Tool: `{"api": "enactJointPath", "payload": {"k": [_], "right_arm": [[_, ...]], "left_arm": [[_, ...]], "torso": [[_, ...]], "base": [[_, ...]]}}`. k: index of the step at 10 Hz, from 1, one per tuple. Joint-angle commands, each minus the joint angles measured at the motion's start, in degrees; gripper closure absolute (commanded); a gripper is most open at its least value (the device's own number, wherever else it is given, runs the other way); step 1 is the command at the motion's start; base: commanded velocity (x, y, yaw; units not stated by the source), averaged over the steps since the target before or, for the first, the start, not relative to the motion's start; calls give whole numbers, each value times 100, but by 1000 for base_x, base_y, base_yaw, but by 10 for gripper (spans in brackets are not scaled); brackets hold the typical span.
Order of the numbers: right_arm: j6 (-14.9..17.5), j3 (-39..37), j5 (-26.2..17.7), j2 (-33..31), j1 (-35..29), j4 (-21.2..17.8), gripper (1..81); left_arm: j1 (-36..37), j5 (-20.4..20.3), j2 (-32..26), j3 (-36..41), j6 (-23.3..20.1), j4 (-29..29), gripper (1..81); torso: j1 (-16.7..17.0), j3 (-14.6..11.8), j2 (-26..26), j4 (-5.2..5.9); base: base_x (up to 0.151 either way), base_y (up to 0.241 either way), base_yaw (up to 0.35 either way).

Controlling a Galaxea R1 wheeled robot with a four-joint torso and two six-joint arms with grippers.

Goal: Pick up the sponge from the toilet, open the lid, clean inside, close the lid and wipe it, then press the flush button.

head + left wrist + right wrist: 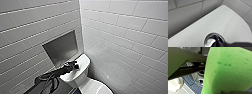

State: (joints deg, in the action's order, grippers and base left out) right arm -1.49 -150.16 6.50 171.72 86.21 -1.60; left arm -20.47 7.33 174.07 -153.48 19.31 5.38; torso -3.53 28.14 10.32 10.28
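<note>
Bathroom, toilet corner. Glossy white rectangular wall tiles (pixel 120 37) with grey grout cover both walls, which meet in a corner just beyond the left gripper (pixel 75 66). White ceramic toilet (pixel 83 77) sits directly under the gripper, tank against the wall. Round chrome-ringed flush button (pixel 214 40) is set in the tank top (pixel 220 21), right at the gripper. Recessed grey wall niche (pixel 61 47) is just above and behind the gripper.

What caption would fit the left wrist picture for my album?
Close over the white toilet tank top, a round flush button with a shiny ring, tiled wall behind.
</note>
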Motion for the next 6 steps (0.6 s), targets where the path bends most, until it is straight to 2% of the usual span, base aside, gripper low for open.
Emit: {"api": "enactJointPath", "payload": {"k": [1, 4, 6], "right_arm": [[17, 50, -395, 32, 33, 37, 811], [17, 67, -395, 32, 15, 45, 811], [17, 50, -395, 32, 41, 37, 811]], "left_arm": [[724, 621, -361, 683, 2, -115, 811], [899, 586, -1171, 2082, 11, -212, 811], [987, 455, -1857, 2998, 275, -265, 811]], "torso": [[0, 0, 0, 0], [0, 0, 0, 0], [0, 0, 0, 0]], "base": [[0, 0, 0], [0, 0, 0], [0, 0, 0]]}}
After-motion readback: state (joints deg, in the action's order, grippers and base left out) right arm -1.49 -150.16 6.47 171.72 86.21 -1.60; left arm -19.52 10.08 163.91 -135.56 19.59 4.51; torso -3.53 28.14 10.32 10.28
